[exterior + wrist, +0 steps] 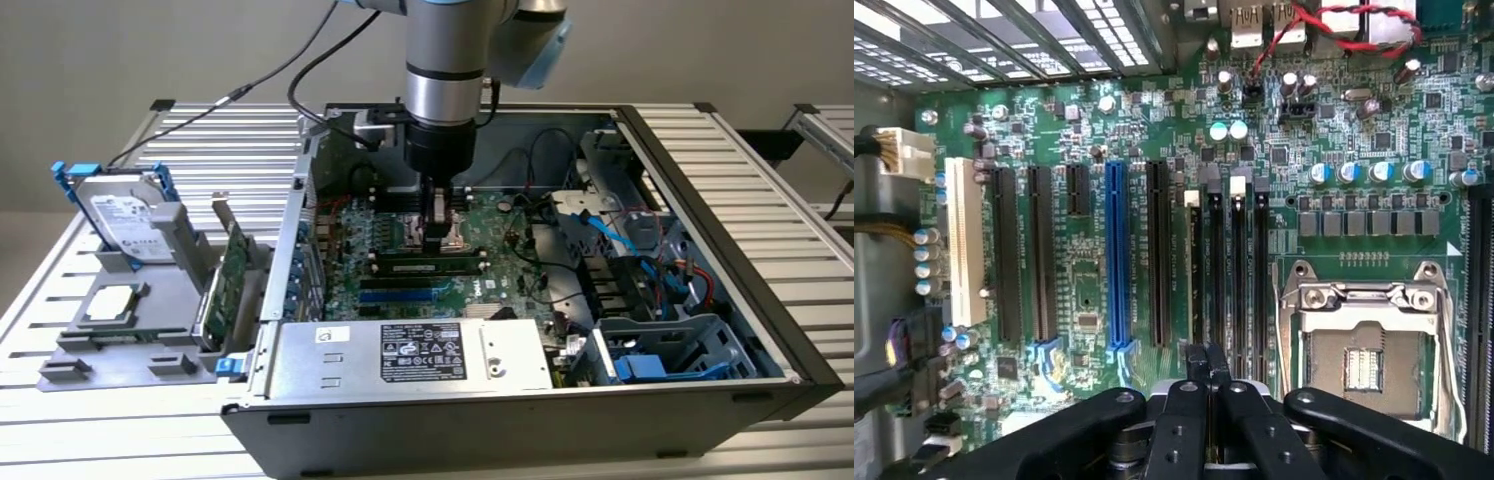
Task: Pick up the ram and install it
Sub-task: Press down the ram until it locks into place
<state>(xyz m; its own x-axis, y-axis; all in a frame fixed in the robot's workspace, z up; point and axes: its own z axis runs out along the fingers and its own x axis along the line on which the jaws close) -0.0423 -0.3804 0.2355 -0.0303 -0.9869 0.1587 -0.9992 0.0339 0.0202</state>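
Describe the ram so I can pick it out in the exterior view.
Look inside the open computer case, at the green motherboard under the arm. Just below the tool in the exterior view lies the ram, a slim dark-green stick with black chips. It sits above the blue slots, far slimmer than the green card standing outside the case.

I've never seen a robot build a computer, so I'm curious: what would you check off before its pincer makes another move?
1. Computer case open, motherboard exposed: ok.
2. Pincer lined up over the black memory slots: ok.
3. Ram lying along a slot just below the pincer: ok; whether it is fully seated: cannot tell.
4. Red wires away from the slots: ok.
5. Hard drive and expansion card parked outside the case, out of the arm's way: ok.
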